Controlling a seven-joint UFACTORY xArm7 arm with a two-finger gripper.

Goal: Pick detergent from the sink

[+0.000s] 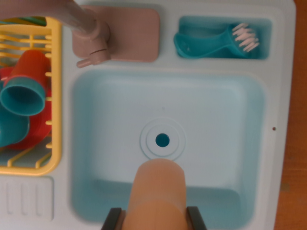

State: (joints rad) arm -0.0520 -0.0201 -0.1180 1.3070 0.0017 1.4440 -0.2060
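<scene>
The detergent [157, 191] is a tan-orange rounded bottle, blurred and close to the camera at the bottom centre of the wrist view. My gripper [156, 219] is shut on it, with one black finger [112, 219] against its left side and the other [196, 218] against its right. The bottle's tip reaches over the near part of the light blue sink basin [220, 124], just short of the drain [162, 140]. Its lower end is cut off by the frame edge. How high it sits above the basin floor is unclear.
A pinkish-brown faucet [88, 26] on its base plate [136, 33] stands behind the basin. A teal brush [216, 43] lies in a back-right compartment. A yellow dish rack [53, 96] on the left holds red and teal cups [21, 96]. Wooden table [295, 167] shows at the right.
</scene>
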